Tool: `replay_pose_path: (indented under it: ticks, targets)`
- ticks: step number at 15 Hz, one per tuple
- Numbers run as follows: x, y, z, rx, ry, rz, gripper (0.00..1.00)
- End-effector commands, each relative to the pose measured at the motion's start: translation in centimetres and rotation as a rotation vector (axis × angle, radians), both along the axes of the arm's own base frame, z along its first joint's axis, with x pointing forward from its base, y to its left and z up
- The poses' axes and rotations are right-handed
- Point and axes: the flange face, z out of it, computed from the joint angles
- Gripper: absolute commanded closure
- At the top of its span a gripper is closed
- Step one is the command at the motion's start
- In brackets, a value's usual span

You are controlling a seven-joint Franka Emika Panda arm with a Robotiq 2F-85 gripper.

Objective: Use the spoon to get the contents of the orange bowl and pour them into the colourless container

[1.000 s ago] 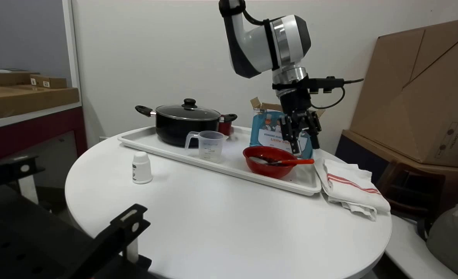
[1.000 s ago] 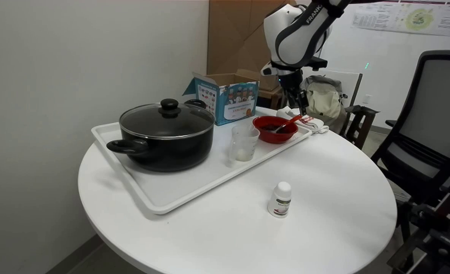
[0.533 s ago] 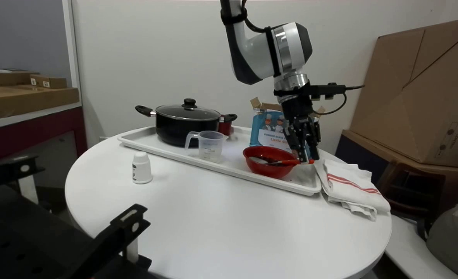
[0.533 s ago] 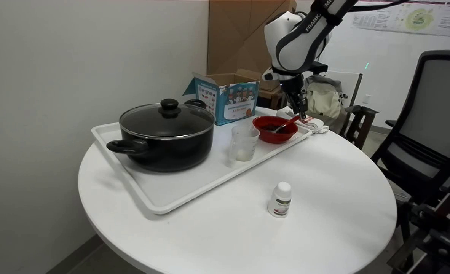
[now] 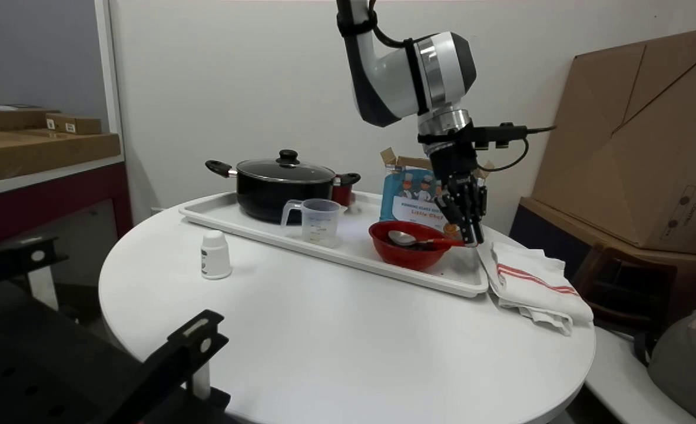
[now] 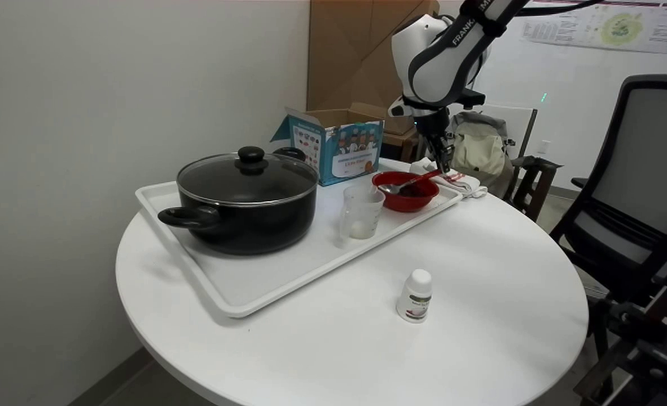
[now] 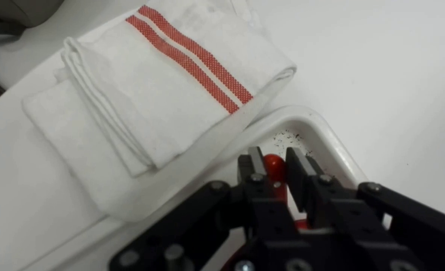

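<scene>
My gripper (image 7: 273, 162) is shut on the red handle of the spoon (image 7: 274, 169); the rounded handle end shows between its two pads. In an exterior view the spoon's metal head (image 5: 402, 238) sits inside the red-orange bowl (image 5: 408, 259), tilted up near the rim, with the handle reaching over the side to my gripper (image 5: 470, 241). Dark contents (image 6: 411, 191) lie in the bowl. The colourless container, a clear measuring cup (image 5: 321, 221) with a handle, stands on the tray beside the bowl in both exterior views. Most of the bowl is hidden by the gripper in the wrist view.
A white tray (image 6: 288, 293) carries the bowl, the cup, a black lidded pot (image 6: 249, 208) and a blue box (image 6: 350, 149). A folded striped towel (image 7: 162, 86) touches the tray's corner. A small white bottle (image 5: 215, 255) stands on the table in front.
My gripper has come down to the spoon's handle and shut on it. The spoon's head has shifted and tipped up inside the bowl, and the bowl has moved very slightly.
</scene>
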Motion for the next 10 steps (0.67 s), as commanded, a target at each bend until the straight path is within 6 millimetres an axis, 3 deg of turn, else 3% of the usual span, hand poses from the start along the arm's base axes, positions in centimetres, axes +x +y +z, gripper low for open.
replay_pose_path:
  ticks: [1, 6, 10]
  targets:
    - [0.4, -0.7, 0.5, -0.005, -0.008, 0.000, 0.91]
    - [0.5, -1.2, 2.1, -0.021, -0.011, 0.005, 0.91]
    - [0.8, -0.8, 5.3, -0.068, -0.043, 0.062, 0.91]
